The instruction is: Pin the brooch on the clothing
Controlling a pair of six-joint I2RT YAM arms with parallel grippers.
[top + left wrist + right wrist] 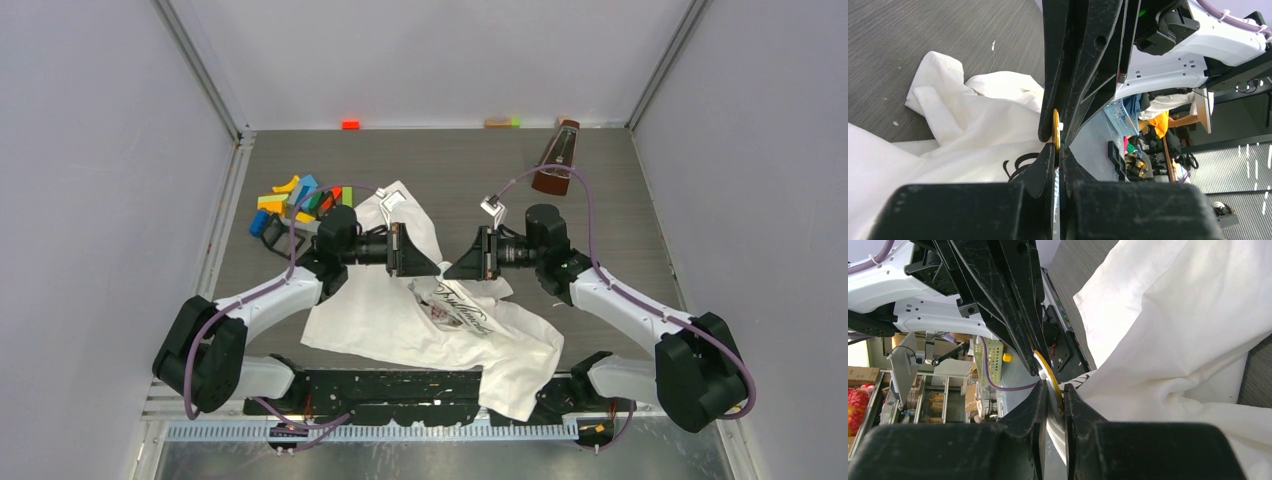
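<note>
The white T-shirt [380, 320] lies crumpled on the table between the arms, its rose print and dark lettering [462, 305] facing up. My left gripper [432, 267] and right gripper [452, 269] meet tip to tip above the shirt's upper middle. The brooch [1056, 127] is a thin gold disc with a small white part, seen edge-on. In the left wrist view my left gripper [1057, 148] is shut on its lower edge. In the right wrist view my right gripper [1053, 390] is shut on the same brooch [1050, 374]. The shirt's cloth is pinched with it.
A heap of coloured blocks [296, 203] lies at the back left, touching the shirt's corner. A brown metronome-like object [556, 160] stands at the back right. A small red block [350, 124] and another small block [503, 122] sit by the back wall.
</note>
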